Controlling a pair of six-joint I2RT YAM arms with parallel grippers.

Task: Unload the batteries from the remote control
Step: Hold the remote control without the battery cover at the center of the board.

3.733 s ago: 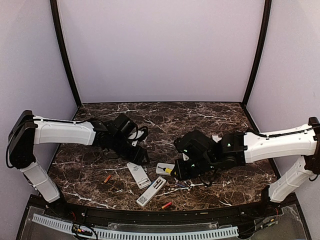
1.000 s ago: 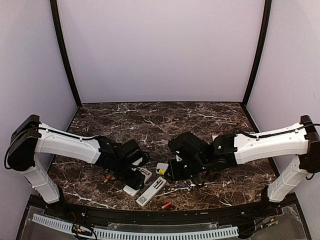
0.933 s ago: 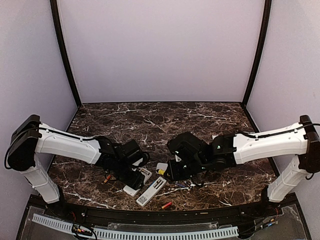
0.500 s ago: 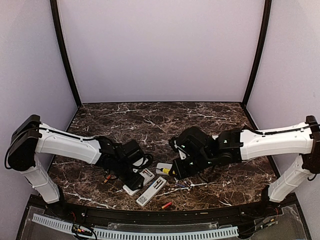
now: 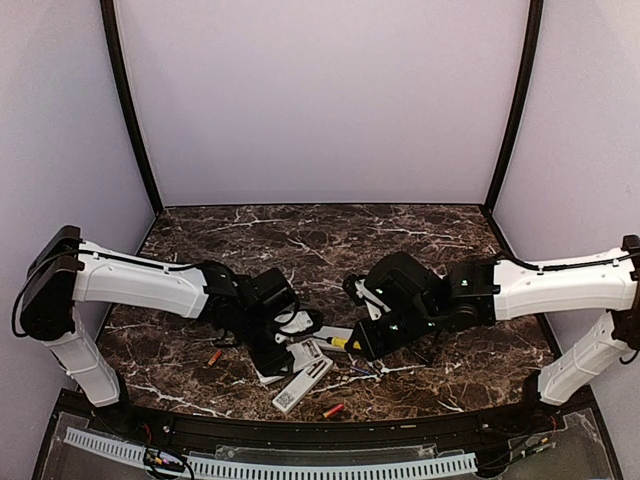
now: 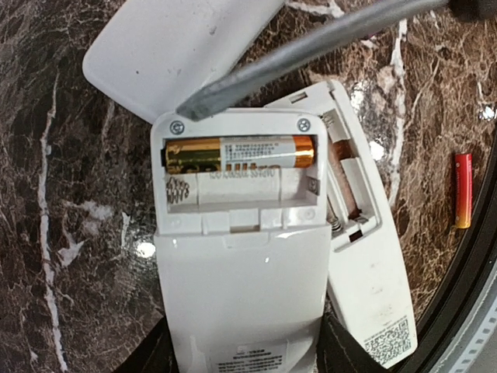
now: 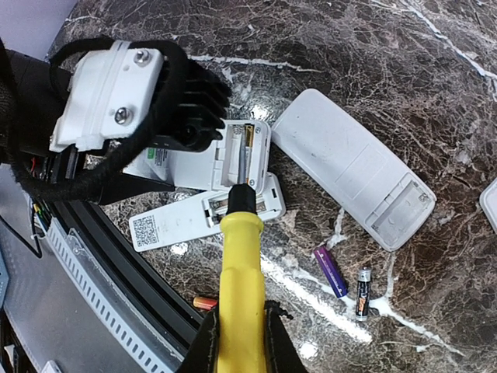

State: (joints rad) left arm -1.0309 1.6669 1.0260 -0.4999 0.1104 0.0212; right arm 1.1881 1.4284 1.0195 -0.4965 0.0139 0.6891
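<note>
1. The left gripper (image 6: pixel 241 361) is clamped on the lower end of the remote control (image 6: pixel 237 256). A dark finger presses each long side, and the remote's back faces up over the marble table (image 5: pixel 400 240).
2. The remote's battery bay is uncovered. One gold-and-orange battery (image 6: pixel 237 153) lies in the upper slot, and the lower slot shows only its spring.
3. The right gripper (image 7: pixel 241 342) is closed around the yellow handle of the screwdriver (image 7: pixel 239 264). The grey blade reaches the top edge of the bay (whether the tip touches the battery, I cannot tell).
4. A second remote (image 6: pixel 365 256) lies just beside the held one, with its bay open and only contacts showing. A third remote (image 7: pixel 353 167) lies past the held remote's top end, back up.
5. Four batteries lie loose on the table: a red battery (image 6: pixel 463 190) near the front rail, an orange-red battery further left, and a purple battery (image 7: pixel 329 270) close to a black battery (image 7: pixel 363 293).
</note>
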